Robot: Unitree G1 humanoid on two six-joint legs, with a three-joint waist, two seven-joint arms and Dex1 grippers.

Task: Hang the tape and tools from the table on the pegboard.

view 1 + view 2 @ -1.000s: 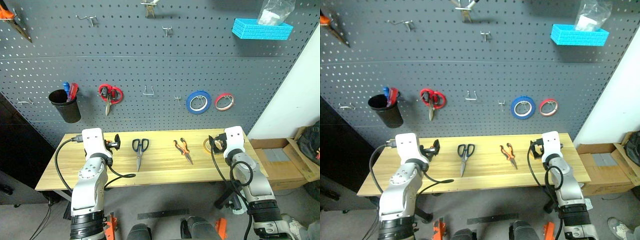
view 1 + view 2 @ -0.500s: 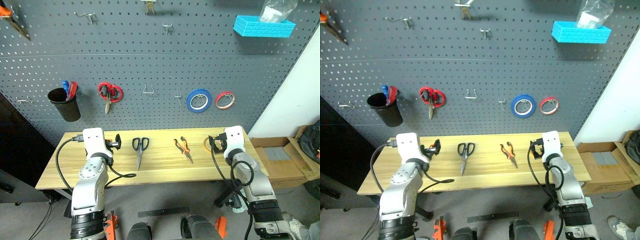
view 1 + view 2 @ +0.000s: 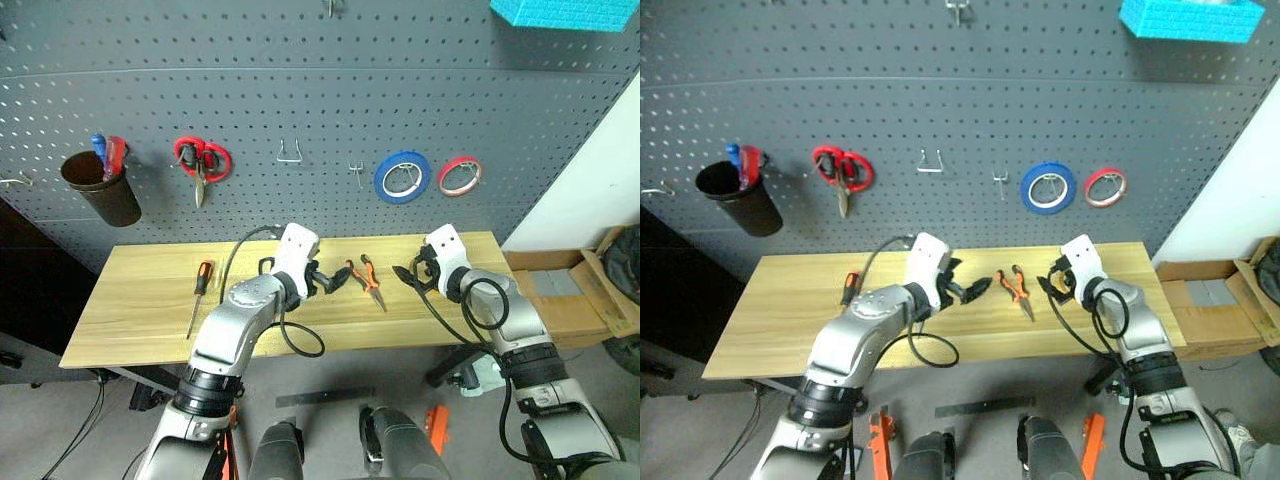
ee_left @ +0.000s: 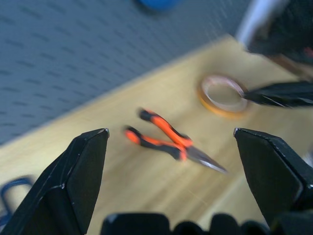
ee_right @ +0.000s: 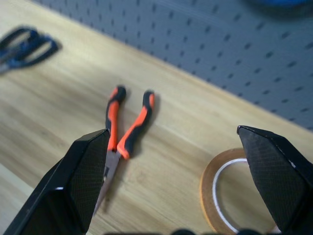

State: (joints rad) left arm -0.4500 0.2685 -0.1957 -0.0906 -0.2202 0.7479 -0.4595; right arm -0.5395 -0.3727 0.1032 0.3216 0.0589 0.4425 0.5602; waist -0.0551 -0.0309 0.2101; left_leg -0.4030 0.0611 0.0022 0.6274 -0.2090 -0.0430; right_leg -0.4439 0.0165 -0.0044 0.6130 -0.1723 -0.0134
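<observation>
From my seat, going left to right along the bench (image 3: 130, 315): the screwdriver (image 3: 198, 291) lies flat near the left end, well apart from my left fingers (image 3: 965, 285) and out to their left. Those fingers hang over the middle of the bench, spread wide with nothing between them; the dark-blue scissors (image 5: 23, 45) lie on the wood beside them, on the side away from the pliers, as the right wrist view shows. Just ahead of the left fingers, in the open span between them in the left wrist view, the pliers (image 4: 166, 143) lie flat, handles splayed toward the pegboard (image 3: 300, 110) and nose toward the front edge. Beyond the pliers sits the yellow tape (image 4: 222, 94), flat on the bench, with my right fingers (image 3: 407, 275) spread wide right at it, empty; one black tip reaches over its rim, though I cannot tell whether it touches. On the pegboard behind hang a black cup (image 3: 95, 190), red scissors (image 3: 198, 160), a blue roll (image 3: 402, 176) and a red roll (image 3: 458, 175).
</observation>
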